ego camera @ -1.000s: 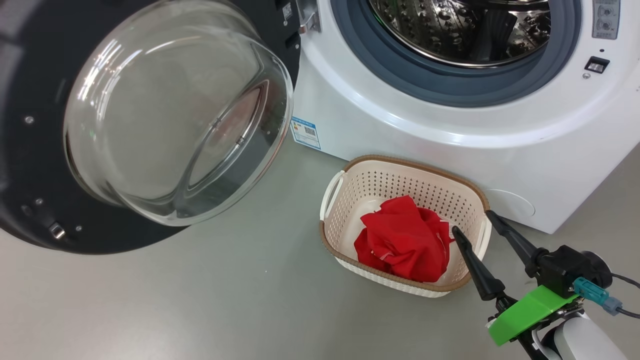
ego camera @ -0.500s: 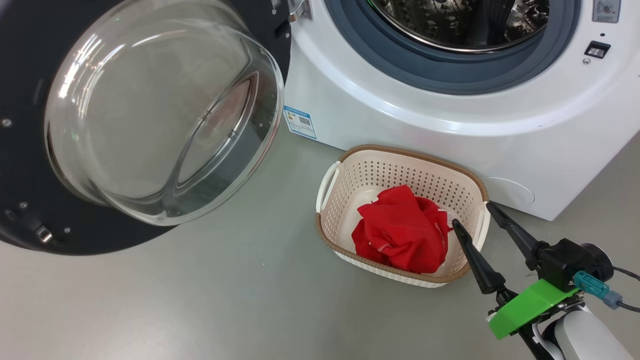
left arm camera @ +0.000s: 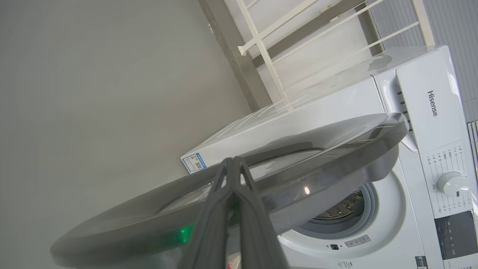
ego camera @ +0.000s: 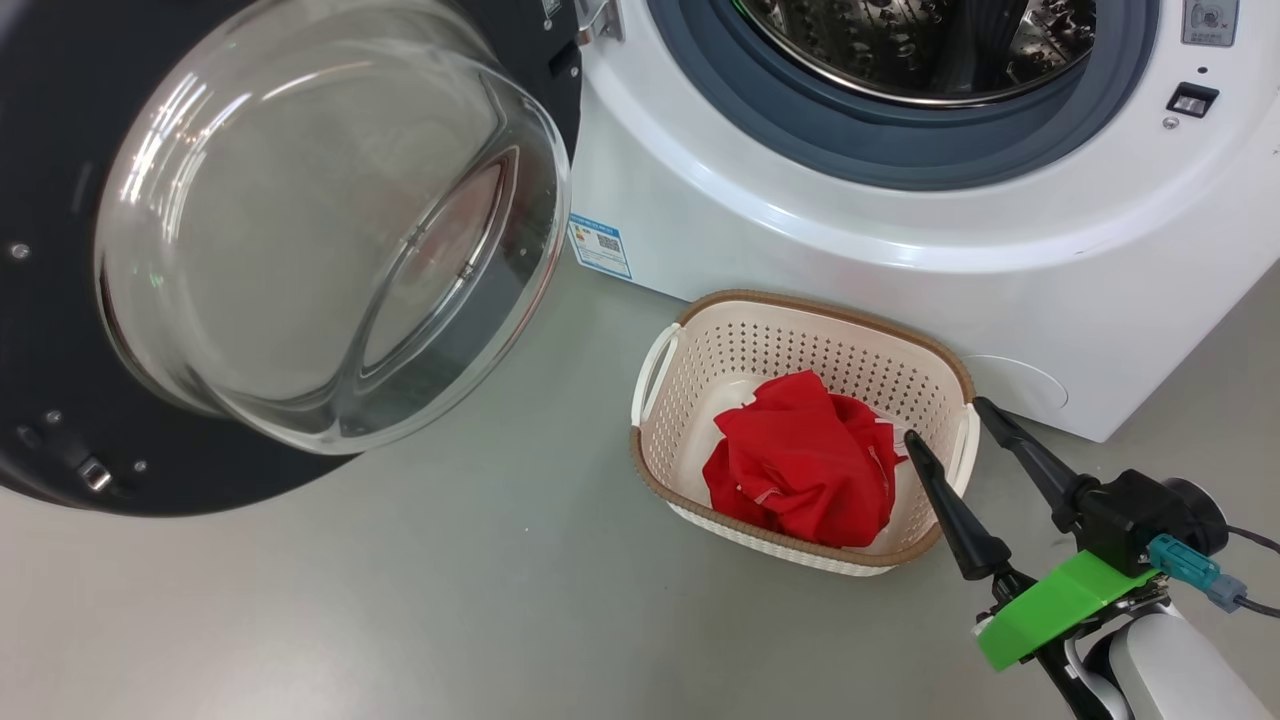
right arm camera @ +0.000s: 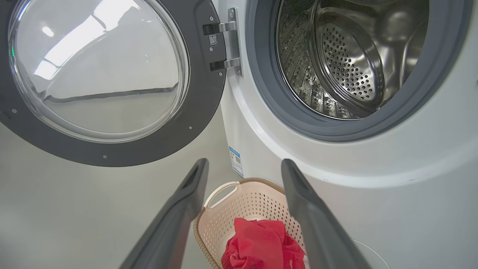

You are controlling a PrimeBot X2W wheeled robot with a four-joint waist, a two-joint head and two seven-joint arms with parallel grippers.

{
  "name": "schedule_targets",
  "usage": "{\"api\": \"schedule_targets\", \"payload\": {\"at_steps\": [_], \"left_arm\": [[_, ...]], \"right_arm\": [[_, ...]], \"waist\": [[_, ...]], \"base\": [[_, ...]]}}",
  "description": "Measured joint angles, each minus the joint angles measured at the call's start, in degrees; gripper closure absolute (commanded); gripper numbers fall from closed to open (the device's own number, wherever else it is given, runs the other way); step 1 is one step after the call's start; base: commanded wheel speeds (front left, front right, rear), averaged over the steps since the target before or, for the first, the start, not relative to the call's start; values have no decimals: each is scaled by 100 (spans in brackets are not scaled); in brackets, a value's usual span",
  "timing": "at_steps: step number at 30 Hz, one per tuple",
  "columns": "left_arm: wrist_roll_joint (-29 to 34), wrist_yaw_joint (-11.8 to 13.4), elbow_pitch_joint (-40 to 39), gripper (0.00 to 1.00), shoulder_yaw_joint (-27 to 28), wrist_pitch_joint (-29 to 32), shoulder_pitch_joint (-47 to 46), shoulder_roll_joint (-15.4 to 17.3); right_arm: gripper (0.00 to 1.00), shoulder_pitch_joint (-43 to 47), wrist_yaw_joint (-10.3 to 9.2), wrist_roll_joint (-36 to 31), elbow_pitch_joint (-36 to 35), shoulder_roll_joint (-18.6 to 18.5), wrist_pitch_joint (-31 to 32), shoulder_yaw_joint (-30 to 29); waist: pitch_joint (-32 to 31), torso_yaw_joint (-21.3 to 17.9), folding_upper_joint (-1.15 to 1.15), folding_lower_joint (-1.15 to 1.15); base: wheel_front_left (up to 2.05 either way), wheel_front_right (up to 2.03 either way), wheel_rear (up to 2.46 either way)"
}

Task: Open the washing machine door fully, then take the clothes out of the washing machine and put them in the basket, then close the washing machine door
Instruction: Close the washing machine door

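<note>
One crumpled red bundle of clothes (ego camera: 800, 465)

Right gripper (ego camera: 945, 422): two tapered black fingers (ego camera: 955, 515); green bracket (ego camera: 1050, 610) behind (teal connector (ego camera: 1185, 575), dark cable (ego camera: 1258, 608) beside bracket); white forearm (ego camera: 1170, 670) below bracket.

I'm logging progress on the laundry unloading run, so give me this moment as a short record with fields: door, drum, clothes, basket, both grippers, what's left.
washing machine door: swung wide open
drum: no clothes visible inside
clothes: red, bunched in the basket
basket: on the floor, just in front of the washing machine
right gripper: open, holding nothing, at the basket's right end
left gripper: shut, tips by the door's outer side; contact unclear
left to do: close the door
</note>
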Motion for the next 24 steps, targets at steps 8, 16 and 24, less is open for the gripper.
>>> {"api": "schedule_targets", "payload": {"at_steps": [8, 16, 24], "left_arm": [[-266, 0, -548, 100, -41, 368, 285, 10], [-520, 0, -1012, 100, -91, 726, 560, 75], [-801, 0, -1468, 100, -179, 1101, 804, 71]], "right_arm": [[0, 0, 0, 0, 1, 1, 0, 1], [0, 0, 0, 0, 0, 2, 0, -1], [0, 0, 0, 0, -5, 5, 0, -48]], "waist": [[-12, -3, 0, 0], [-14, -15, 0, 0], [-60, -66, 0, 0]], "base": [[0, 0, 0], [0, 0, 0], [0, 0, 0]]}}
